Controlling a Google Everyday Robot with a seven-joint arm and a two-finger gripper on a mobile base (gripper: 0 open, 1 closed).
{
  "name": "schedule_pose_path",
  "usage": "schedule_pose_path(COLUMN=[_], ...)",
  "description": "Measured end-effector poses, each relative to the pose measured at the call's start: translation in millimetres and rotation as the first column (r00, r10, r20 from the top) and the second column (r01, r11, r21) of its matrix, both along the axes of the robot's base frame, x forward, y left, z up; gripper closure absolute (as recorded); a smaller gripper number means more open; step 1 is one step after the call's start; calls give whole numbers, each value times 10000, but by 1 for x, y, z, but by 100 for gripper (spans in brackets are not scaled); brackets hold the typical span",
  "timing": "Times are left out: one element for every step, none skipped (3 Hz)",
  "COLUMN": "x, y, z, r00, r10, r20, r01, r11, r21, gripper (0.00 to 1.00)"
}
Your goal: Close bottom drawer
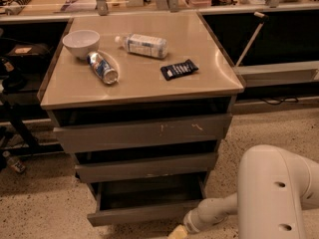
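Observation:
The bottom drawer (144, 213) is the narrowest of three grey drawers under the tan-topped cabinet (144, 83). It stands pulled out, its deep dark tray showing and its plain front panel facing me. My gripper (178, 232) is low at the bottom edge of the view, just right of and in front of the drawer's front panel, at the end of my white arm (219, 212). Only its pale tip shows.
On the cabinet top lie a white bowl (81, 43), a crushed can (103, 67), a plastic bottle (142, 45) and a dark packet (179, 69). The widest scratched drawer (142, 132) and middle drawer (147, 167) stand slightly out. Counters run behind; speckled floor surrounds.

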State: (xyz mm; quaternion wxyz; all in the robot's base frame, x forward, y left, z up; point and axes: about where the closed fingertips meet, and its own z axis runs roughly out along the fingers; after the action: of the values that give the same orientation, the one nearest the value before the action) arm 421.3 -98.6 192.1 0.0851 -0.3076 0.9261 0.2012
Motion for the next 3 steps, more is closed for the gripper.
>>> schedule_pose_path(x=[0, 0, 0], y=[0, 0, 0], z=[0, 0, 0], r00=[10000, 10000, 10000], r10=[0, 0, 1], r20=[0, -1, 0], r01=[0, 0, -1], r11=[10000, 10000, 10000], r21=[0, 0, 0], gripper=[19, 42, 65])
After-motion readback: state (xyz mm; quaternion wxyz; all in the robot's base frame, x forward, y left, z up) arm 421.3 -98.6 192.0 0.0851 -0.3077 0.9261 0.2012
